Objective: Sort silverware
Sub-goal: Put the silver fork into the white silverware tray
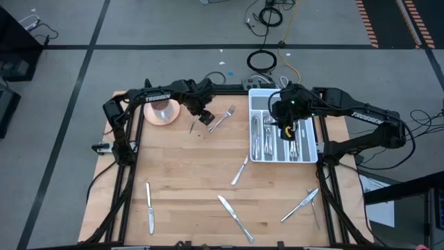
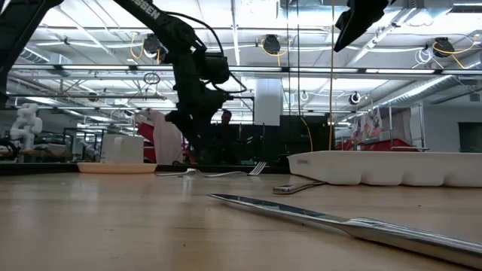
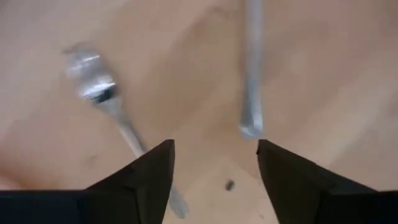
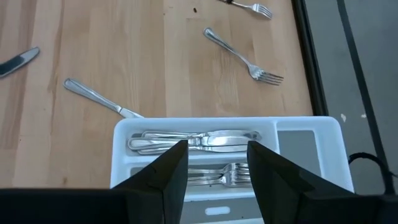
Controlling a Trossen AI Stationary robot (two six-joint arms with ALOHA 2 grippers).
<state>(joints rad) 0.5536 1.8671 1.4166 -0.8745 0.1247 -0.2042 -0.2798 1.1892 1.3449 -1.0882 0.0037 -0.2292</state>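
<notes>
Bench [image 1: 187, 208] cluttered; left pincer [image 3: 214, 171] open, two forks just ahead, risking double grab; right pincer [image 4: 217, 165] open, empty over tray [image 4: 311, 127].

A light wooden desk [image 1: 187, 180] with a black frame stands on a grey floor [image 1: 69, 69] marked with dark lines. A white compartmented tray [image 1: 259, 96] sits on the desk's far right part; in the low view its long white wall [image 2: 392, 167] rises from the wood. A pink saucer [image 1: 162, 112] rests near the far left corner. Coiled black cables [image 1: 261, 60] and a yellow cable [image 1: 286, 42] lie on the floor beyond the desk.
</notes>
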